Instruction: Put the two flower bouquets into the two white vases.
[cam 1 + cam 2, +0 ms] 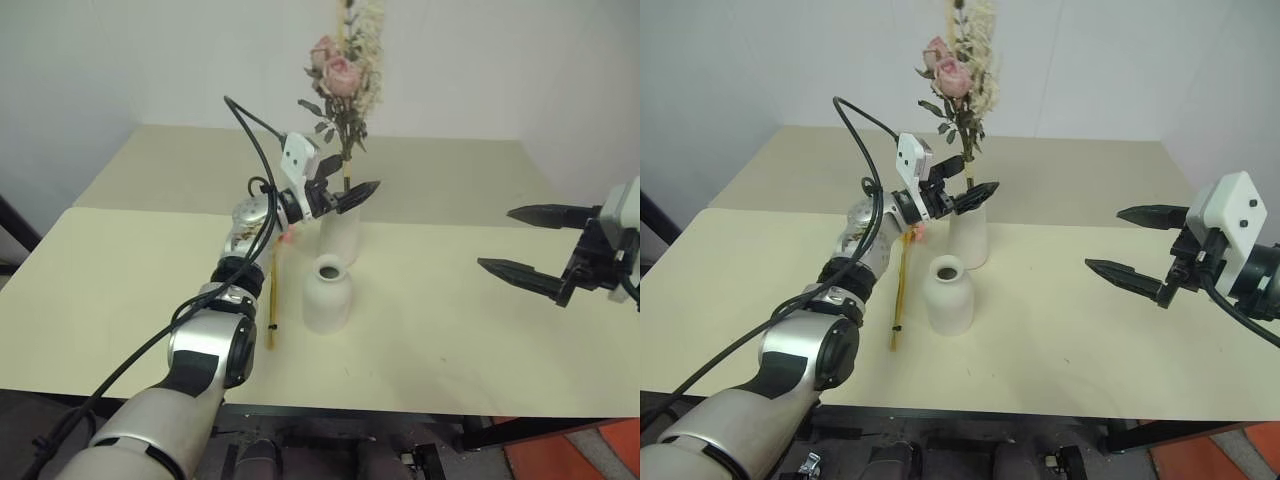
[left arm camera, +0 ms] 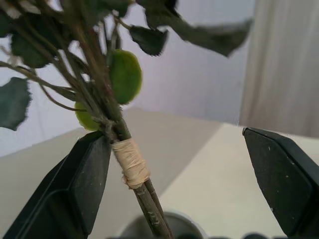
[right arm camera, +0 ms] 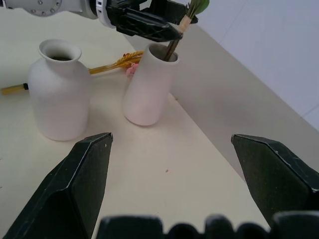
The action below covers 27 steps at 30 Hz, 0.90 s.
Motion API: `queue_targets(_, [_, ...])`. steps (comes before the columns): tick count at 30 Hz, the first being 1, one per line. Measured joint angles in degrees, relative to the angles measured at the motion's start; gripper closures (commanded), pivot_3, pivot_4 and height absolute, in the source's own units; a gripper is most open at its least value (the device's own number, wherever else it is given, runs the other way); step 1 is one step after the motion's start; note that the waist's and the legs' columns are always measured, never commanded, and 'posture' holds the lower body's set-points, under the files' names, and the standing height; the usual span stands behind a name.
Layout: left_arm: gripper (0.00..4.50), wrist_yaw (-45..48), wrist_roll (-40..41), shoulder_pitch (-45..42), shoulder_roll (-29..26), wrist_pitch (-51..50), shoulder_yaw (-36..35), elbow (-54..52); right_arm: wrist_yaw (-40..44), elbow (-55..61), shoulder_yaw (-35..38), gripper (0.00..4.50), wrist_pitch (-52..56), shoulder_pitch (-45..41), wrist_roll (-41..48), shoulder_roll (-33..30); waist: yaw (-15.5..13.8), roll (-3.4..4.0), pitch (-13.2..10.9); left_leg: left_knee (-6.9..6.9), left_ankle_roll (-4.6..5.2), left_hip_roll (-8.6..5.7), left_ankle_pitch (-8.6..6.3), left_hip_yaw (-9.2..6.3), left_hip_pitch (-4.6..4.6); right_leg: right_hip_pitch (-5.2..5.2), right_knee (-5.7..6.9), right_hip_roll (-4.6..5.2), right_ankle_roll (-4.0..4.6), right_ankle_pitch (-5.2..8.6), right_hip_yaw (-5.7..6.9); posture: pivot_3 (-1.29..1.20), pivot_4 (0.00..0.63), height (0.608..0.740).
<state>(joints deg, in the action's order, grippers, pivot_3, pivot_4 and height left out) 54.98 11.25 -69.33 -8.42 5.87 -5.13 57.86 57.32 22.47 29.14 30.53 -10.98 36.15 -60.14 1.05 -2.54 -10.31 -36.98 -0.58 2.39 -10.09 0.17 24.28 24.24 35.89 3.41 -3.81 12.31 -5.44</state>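
Note:
The pink rose bouquet (image 1: 340, 75) stands upright with its stem in the taller white vase (image 1: 340, 235). My left gripper (image 1: 350, 178) is open just above that vase's mouth, its fingers on either side of the stem. In the left wrist view the taped stem (image 2: 130, 164) runs close beside one finger (image 2: 84, 179), with a wide gap to the other. The shorter narrow-necked vase (image 1: 327, 295) stands in front, nothing in its mouth. The yellow grass bouquet (image 1: 270, 300) lies flat on the table to its left, partly behind my left arm. My right gripper (image 1: 495, 238) hangs open over the table's right side, holding nothing.
The cream table (image 1: 450, 330) meets a second tabletop (image 1: 170, 160) behind it, which ends at a white wall. The front edge runs close below the vases. Something orange-red (image 1: 590, 450) sits on the floor at the lower right.

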Motion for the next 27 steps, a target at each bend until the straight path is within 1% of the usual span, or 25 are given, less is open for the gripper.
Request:
queue_targets(4, [0.02,-1.26,-2.65,-0.05,-2.68,-1.3,2.3,-1.05,-0.07,0.01,0.0,0.0,-0.02,0.26,0.0,0.0,-0.01,0.0,0.0,0.0,0.0,0.0,0.0,-0.01,-0.02,0.0,0.02,0.0,0.0,0.0,0.0,0.0,0.15,0.74])
queue_targets(9, [0.02,1.97,-2.39,-0.06,-6.3,-7.5,2.81,-5.21,-0.32,0.23,0.01,0.0,-0.02,0.63,-0.01,0.16,0.01,0.0,0.0,0.0,0.0,0.01,0.0,-0.01,0.01,0.02,0.01,0.0,0.0,0.0,0.01,0.0,0.15,0.74])
queue_targets(11, [0.02,4.2,-0.57,1.13,-8.2,-10.32,2.56,-10.79,-0.5,0.51,0.07,0.0,-0.02,0.86,-0.02,0.22,0.09,0.01,0.0,0.0,0.0,0.03,0.0,0.0,0.02,0.03,0.02,0.0,0.01,0.0,0.0,0.0,0.15,0.74])
queue_targets(14, [0.02,5.66,4.59,4.6,-11.83,-17.66,-0.16,-21.26,-0.65,0.67,0.38,0.0,-0.02,1.35,0.0,0.22,0.57,0.02,0.01,0.01,0.0,0.07,0.0,0.0,-0.01,0.03,0.06,-0.03,0.02,0.0,0.01,0.0,0.15,0.74])
queue_targets(16, [0.02,0.68,7.55,8.1,-13.73,-26.52,-3.37,-30.08,-0.87,0.78,0.89,0.0,0.13,1.71,0.07,0.2,0.85,0.02,0.01,-0.02,0.0,0.09,0.0,-0.01,-0.03,0.02,0.14,-0.03,0.02,0.01,0.01,0.0,0.15,0.74])
queue_targets(18, [0.02,-7.31,9.3,10.63,-15.47,-37.73,-6.54,-37.59,-0.92,0.9,1.49,0.0,0.61,2.3,0.19,-0.01,1.1,0.02,0.01,-0.06,0.01,0.09,0.0,-0.03,-0.07,-0.02,0.19,-0.03,0.01,0.01,0.02,0.0,0.15,0.74])
queue_targets(20, [0.02,-16.57,8.64,12.64,-17.08,-49.68,-8.19,-45.64,-0.12,0.68,1.87,0.0,1.29,2.65,0.48,-1.2,1.26,0.03,0.01,-0.08,0.01,0.08,0.0,-0.04,-0.11,-0.06,0.19,-0.02,0.0,0.02,0.02,0.0,0.15,0.74])
queue_targets(22, [0.02,-23.75,6.9,15.6,-18.21,-59.48,-7.76,-53.85,1.28,-0.05,3.09,0.0,1.64,2.71,0.59,-3.18,1.22,0.03,0.01,-0.07,0.0,0.08,0.0,-0.04,-0.13,-0.1,0.17,-0.02,-0.01,0.02,0.03,0.0,0.15,0.74])
queue_targets(25, [0.02,-27.82,7.42,20.03,-19.5,-71.93,-7.81,-60.39,3.48,-2.02,4.37,0.0,1.74,2.71,0.44,-5.69,1.23,0.03,0.01,-0.07,0.0,0.08,0.0,-0.04,-0.14,-0.09,0.17,-0.03,0.0,0.02,0.05,0.0,0.15,0.74])
queue_targets(27, [0.02,-29.21,8.27,21.15,-19.73,-79.1,-8.05,-60.86,4.55,-3.32,4.84,0.0,1.66,2.79,-0.02,-5.89,1.2,0.03,0.01,-0.07,0.0,0.08,0.0,-0.04,-0.15,-0.09,0.18,-0.03,0.01,0.03,0.06,0.0,0.15,0.74])
